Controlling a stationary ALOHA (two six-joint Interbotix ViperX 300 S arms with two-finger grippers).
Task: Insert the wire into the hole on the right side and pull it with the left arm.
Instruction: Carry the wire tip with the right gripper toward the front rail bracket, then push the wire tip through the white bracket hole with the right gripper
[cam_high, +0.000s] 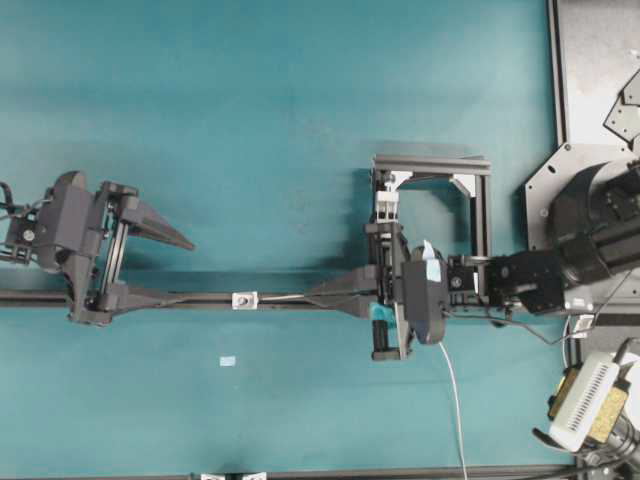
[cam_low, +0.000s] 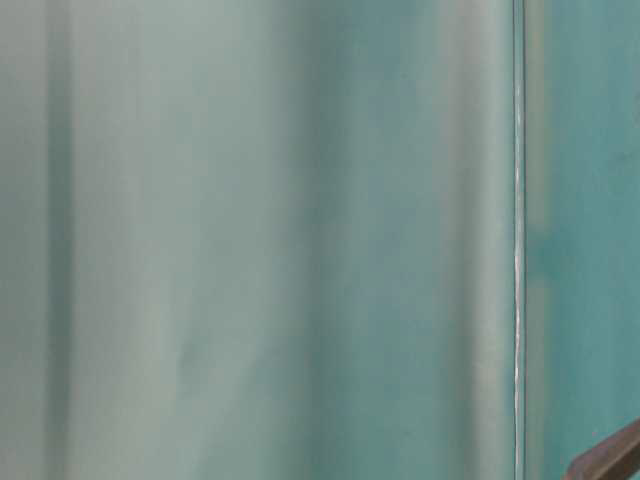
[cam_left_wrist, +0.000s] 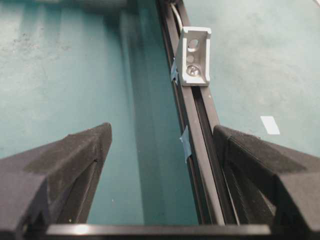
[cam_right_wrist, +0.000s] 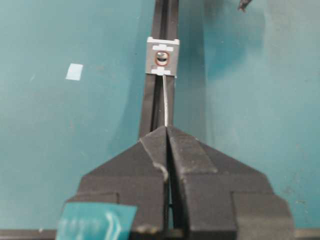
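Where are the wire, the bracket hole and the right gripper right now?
wire (cam_right_wrist: 165, 102), right wrist view: bare stretch between fingertips and bracket.
hole (cam_right_wrist: 162, 59), right wrist view: dark opening in the bracket face.
right gripper (cam_right_wrist: 166, 129), right wrist view: closed fingertips pinching the wire.

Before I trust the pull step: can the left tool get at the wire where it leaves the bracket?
Probably yes: the left tool is open straddling the rail, nothing between it and the bracket. No wire end visibly protrudes yet.

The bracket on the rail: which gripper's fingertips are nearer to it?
Right gripper, slightly: it sits just right of the bracket, pinching the wire. The open left gripper waits on its left.
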